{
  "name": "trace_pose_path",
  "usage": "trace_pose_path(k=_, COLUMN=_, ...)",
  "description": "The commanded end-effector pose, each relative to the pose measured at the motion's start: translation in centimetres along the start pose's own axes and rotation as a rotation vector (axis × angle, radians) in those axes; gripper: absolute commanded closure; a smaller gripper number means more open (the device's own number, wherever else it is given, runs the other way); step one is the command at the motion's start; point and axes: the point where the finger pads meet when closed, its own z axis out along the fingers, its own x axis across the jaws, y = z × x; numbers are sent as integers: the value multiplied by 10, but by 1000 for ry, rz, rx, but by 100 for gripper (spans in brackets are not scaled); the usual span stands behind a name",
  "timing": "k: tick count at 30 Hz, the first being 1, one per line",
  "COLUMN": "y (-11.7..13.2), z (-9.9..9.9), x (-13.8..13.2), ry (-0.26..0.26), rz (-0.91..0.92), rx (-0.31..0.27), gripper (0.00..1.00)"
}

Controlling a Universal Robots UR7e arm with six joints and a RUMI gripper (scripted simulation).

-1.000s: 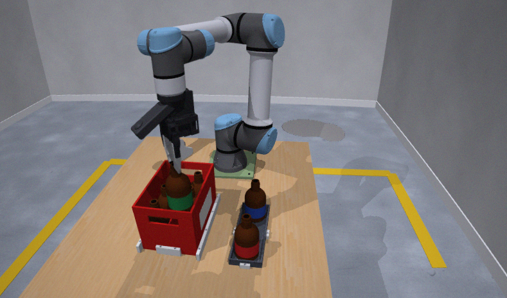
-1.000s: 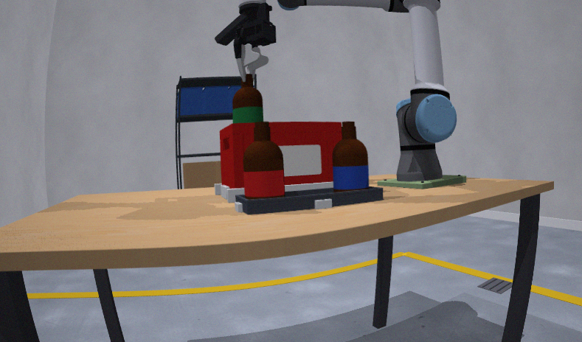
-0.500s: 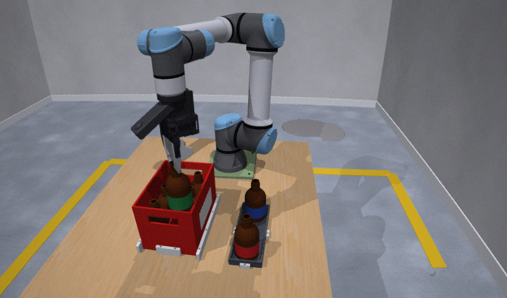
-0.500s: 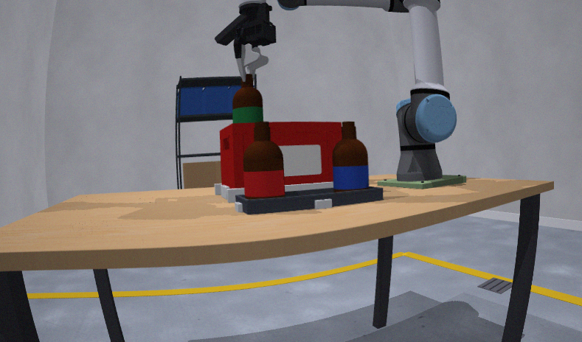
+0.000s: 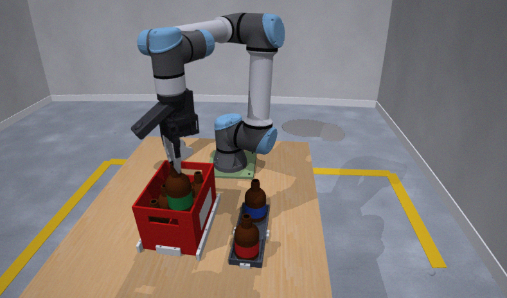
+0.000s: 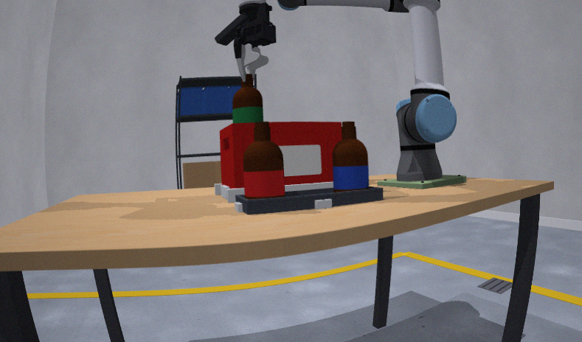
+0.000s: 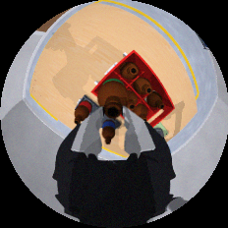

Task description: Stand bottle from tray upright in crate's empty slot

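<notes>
My gripper [image 5: 175, 167] [image 6: 246, 77] [image 7: 113, 106] is shut on the neck of a brown bottle with a green label [image 5: 179, 188] [image 6: 248, 102] [image 7: 112, 90]. The bottle hangs upright over the red crate [image 5: 186, 235] [image 6: 231, 165] [image 7: 169, 107], near its front right corner in the top view. Its base is hidden behind the crate walls, and so is the slot under it. Several brown bottles stand in other slots. The dark tray [image 5: 256, 263] [image 6: 293, 203] holds a red-label bottle [image 5: 246, 240] [image 6: 263, 174] [image 7: 83, 110] and a blue-label bottle [image 5: 255, 203] [image 6: 350, 167] [image 7: 108, 129].
White stops [image 5: 168, 250] [image 6: 322, 203] sit along the crate and tray edges on the wooden table [image 5: 292, 259] [image 6: 156, 234]. The tray is right of the crate in the top view. The arm's green base plate [image 5: 247, 173] [image 6: 450, 181] is behind them.
</notes>
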Motion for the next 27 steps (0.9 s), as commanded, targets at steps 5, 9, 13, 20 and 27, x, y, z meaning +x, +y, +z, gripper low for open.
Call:
trace_pose_path(k=5, y=-1, z=-1, x=1, ry=-2, rz=2, rx=4, gripper=100)
trace_pose_path(k=9, y=-1, z=-1, x=1, ry=-2, rz=2, rx=4, gripper=100)
trace_pose_path(k=13, y=-1, z=0, x=1, ry=-2, rz=2, rx=4, gripper=100)
trace_pose_path(k=20, y=-1, z=3, x=1, ry=-2, rz=2, rx=4, gripper=100)
trace_pose_path(k=27, y=-1, z=9, x=1, ry=-2, rz=2, rx=4, gripper=100)
